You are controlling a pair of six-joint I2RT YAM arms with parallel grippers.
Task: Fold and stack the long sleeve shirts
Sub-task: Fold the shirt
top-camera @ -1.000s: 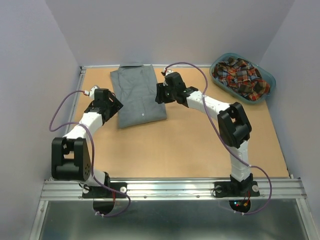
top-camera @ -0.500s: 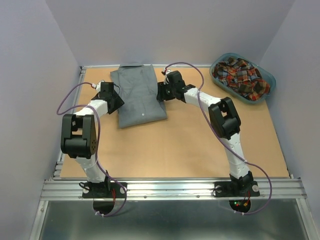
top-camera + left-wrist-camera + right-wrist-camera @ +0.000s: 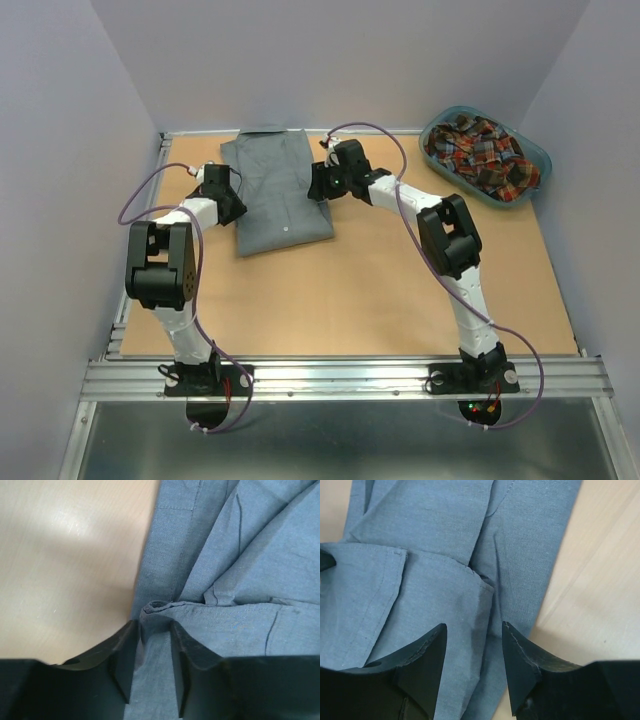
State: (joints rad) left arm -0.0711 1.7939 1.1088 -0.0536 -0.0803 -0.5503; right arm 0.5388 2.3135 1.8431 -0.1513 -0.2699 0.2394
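Observation:
The grey shirt lies folded and flat at the back of the table, its collar towards the wall. My left gripper is at its left edge. In the left wrist view the gripper has its jaws drawn in on a raised ridge of the grey cloth, which is not yet squeezed between the tips. My right gripper rests on the shirt's right edge. There it stands open, with a folded layer of the cloth lying flat between the fingers. The plaid shirt is bunched in the basket.
The teal oval basket stands at the back right corner. The tan table top shows in front of the shirt. Grey walls close in the left, back and right sides. A cable loops over each arm.
The left arm moved slightly across and down at the shirt's left edge, and its jaws narrowed onto the cloth. The right gripper shifted slightly and stayed open.

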